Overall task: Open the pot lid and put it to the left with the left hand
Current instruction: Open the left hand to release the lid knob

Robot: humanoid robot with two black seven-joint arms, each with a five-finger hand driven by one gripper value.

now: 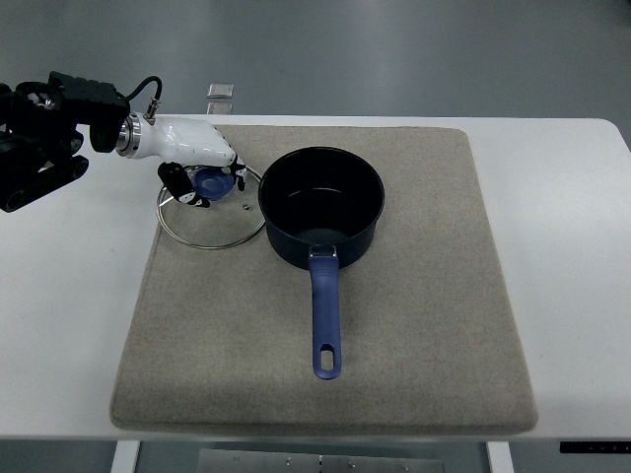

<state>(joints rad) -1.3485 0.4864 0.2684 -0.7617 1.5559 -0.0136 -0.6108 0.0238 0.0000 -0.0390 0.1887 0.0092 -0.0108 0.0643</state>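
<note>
**Lid lies on the mat left of the pot, left hand over its knob**

The glass lid (210,209) lies flat on the grey mat (414,325), just left of the dark blue pot (321,205), its right rim touching or almost touching the pot's wall. The left hand (202,169) reaches in from the left edge, its white shell above the lid's far part and its dark fingers (177,182) curled around the blue knob (211,182); it appears to grip the knob, though how tightly cannot be told from above.

The pot stands uncovered near the middle of the mat, and nothing can be seen inside it. Its blue handle (325,320) points toward the near edge and ends in a hanging hole. The mat covers most of the white desk (562,256), leaving bare strips at left and right.

The lid's left rim sits close to the mat's left border. Beyond the far edge of the mat, just past the hand, a small clear object (221,97) shows past the desk's edge, too small to identify. To the right of the pot the mat lies open.
</note>
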